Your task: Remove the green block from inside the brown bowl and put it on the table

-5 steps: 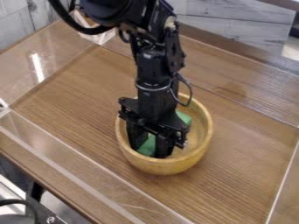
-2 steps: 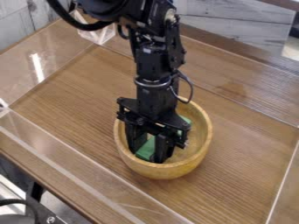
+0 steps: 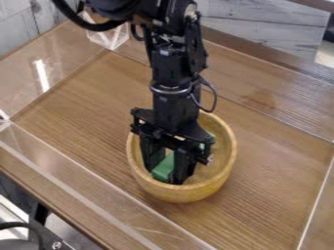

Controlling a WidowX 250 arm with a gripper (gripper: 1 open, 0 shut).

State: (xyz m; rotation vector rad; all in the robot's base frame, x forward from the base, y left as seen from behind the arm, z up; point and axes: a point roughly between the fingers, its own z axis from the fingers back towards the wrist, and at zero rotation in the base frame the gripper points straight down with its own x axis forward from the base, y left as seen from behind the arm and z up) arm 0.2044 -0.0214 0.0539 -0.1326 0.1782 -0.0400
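Green block (image 3: 164, 168) inside brown bowl (image 3: 220, 176), near wall.

Around the fingers (image 3: 174, 171) we count one brown bowl (image 3: 220, 176); between them, one green block (image 3: 163, 168); above them, one robot arm (image 3: 174, 73); and beneath them all, one table (image 3: 78, 117).

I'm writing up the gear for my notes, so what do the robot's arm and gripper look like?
The arm is black, built from chunky, jointed segments, with a thin dark cable looping out at its side. The gripper is black too, with narrow fingers. I can't make out any markings.
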